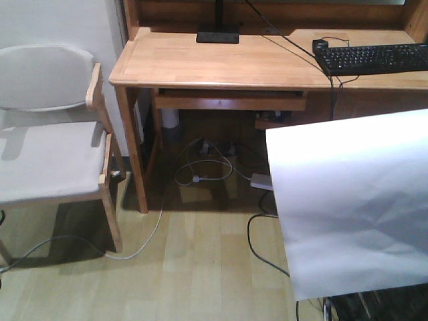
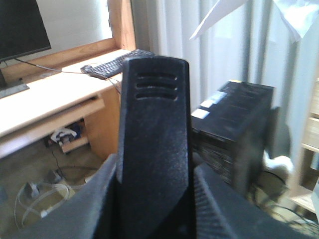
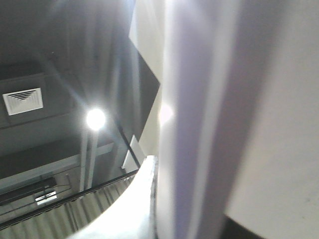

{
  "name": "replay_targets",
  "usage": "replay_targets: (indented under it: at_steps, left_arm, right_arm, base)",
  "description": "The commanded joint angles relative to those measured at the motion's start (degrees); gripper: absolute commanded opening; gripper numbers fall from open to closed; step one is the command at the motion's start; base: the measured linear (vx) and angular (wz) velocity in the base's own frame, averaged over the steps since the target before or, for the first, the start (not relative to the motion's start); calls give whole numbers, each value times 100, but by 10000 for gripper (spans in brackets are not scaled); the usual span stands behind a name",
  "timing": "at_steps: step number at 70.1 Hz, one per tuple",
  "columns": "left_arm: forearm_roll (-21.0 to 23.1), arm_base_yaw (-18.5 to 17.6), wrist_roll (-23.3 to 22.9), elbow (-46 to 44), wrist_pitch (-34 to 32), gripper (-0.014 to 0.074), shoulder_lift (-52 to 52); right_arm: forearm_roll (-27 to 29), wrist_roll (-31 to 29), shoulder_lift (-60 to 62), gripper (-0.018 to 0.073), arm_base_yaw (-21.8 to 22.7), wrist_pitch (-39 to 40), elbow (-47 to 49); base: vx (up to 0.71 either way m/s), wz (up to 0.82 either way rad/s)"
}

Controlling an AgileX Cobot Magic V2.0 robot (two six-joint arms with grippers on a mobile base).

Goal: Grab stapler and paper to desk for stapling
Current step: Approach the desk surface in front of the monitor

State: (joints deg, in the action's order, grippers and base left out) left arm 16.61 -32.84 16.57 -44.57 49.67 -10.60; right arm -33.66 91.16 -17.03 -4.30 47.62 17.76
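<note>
The black stapler (image 2: pixel 154 129) stands upright, filling the left wrist view, with my left gripper (image 2: pixel 155 172) shut on its lower body, one finger on each side. The white paper (image 1: pixel 354 207) hangs in the air at the right of the front view, below and in front of the desk (image 1: pixel 200 63). In the right wrist view, which points up at the ceiling, the paper (image 3: pixel 224 124) bends close in front of the camera and hides nearly all of my right gripper (image 3: pixel 158 199), which is shut on its edge. Neither gripper shows in the front view.
On the desk are a black keyboard (image 1: pixel 374 58), a mouse (image 1: pixel 320 45) and a monitor base (image 1: pixel 217 35). A grey-seated wooden chair (image 1: pixel 53 134) stands to its left. Cables (image 1: pixel 200 167) lie under it. A black computer tower (image 2: pixel 234 129) stands by the curtains.
</note>
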Motion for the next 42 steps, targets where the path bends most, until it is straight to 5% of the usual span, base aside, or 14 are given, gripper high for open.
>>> replay_targets:
  at_steps: [1, 42]
  left_arm:
    - [140, -20, -6, -136, -673, -6, -88]
    - [140, -20, -6, -136, -673, -6, -88]
  right_arm:
    - [121, -28, -49, -6, 48, 160, 171]
    - [121, -28, -49, -6, 48, 160, 171]
  base:
    - [41, -7]
    - [40, 0]
